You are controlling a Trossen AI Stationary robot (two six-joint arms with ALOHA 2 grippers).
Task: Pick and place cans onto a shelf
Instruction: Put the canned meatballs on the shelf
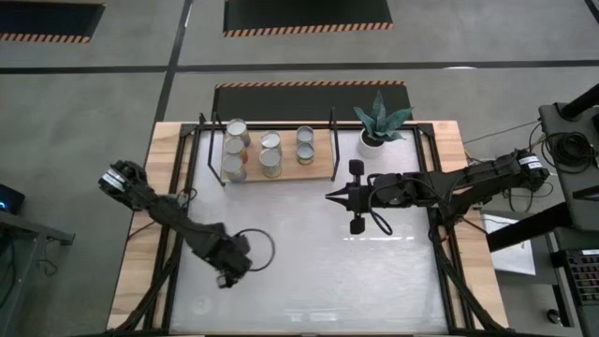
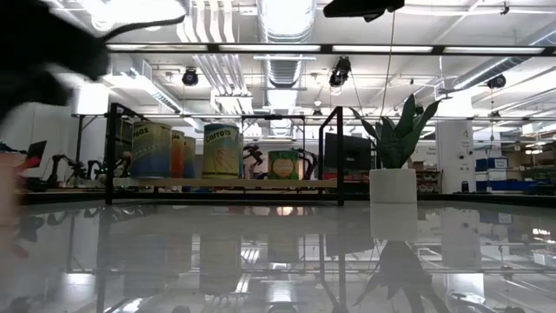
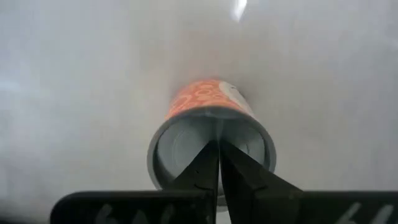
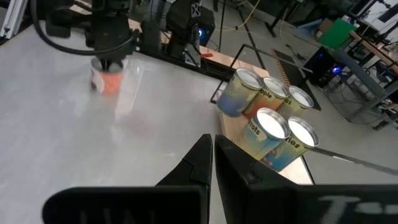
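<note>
While seven cans (image 1: 270,154) are standing on the shelf (image 1: 323,170), an orange-labelled can (image 3: 208,115) is being hovered over by the left gripper (image 3: 219,163), fingers pressed together, apparently for alignment; right gripper (image 4: 213,158) is being parked mid-worktop, likewise closed.

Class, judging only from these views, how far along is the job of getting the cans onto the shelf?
Done: seven cans stand on the shelf. In hand: the shut left gripper hangs above an orange-labelled can on the table, not gripping it. Left: shelve that can. The shut right gripper waits mid-table.
</note>
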